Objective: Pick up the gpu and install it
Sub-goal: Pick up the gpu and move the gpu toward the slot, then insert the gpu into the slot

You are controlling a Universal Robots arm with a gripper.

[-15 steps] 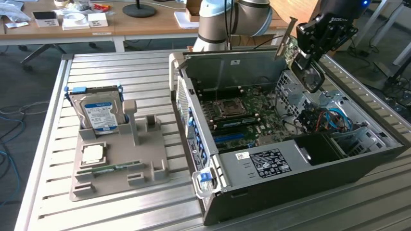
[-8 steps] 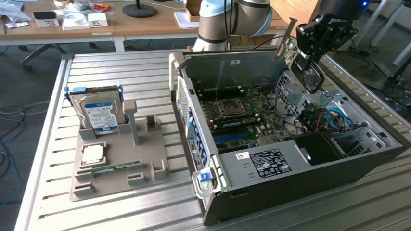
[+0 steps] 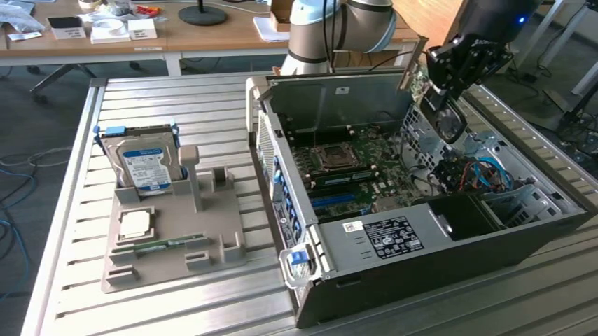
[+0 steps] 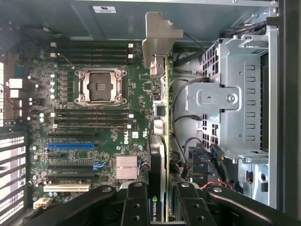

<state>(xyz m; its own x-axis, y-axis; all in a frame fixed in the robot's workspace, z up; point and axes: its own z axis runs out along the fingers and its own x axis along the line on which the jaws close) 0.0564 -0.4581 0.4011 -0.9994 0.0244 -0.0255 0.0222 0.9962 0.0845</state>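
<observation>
While my jaws are clenched on the gpu (image 3: 447,117), I hold it at the open side of the computer case (image 3: 421,273), which lies on the slatted metal surface (image 3: 187,308). In the wrist view my two dark fingers (image 4: 135,205) stand on either side of the card and touch it. I see the card edge-on there, with a green NVIDIA label near my grip. Its beige-silver bracket (image 4: 160,40) is at the far end, near the wall of the case.

The gpu hangs over the edge of the green motherboard (image 4: 141,94), between the empty CPU socket (image 4: 101,86) and the grey metal drive cage (image 4: 225,103). I cannot tell if its lower edge touches the board. The blue slot (image 4: 70,146) and the small square heatsink (image 4: 126,167) lie to one side of the card, apart from it.

Well apart from the case, at the exterior view's left, a grey holder (image 3: 159,273) rests on the surface. A hard drive (image 3: 145,164) with a blue-white label stands upright in it, and a square processor (image 3: 136,224) and a green RAM stick (image 3: 168,243) lie in front of the drive.
</observation>
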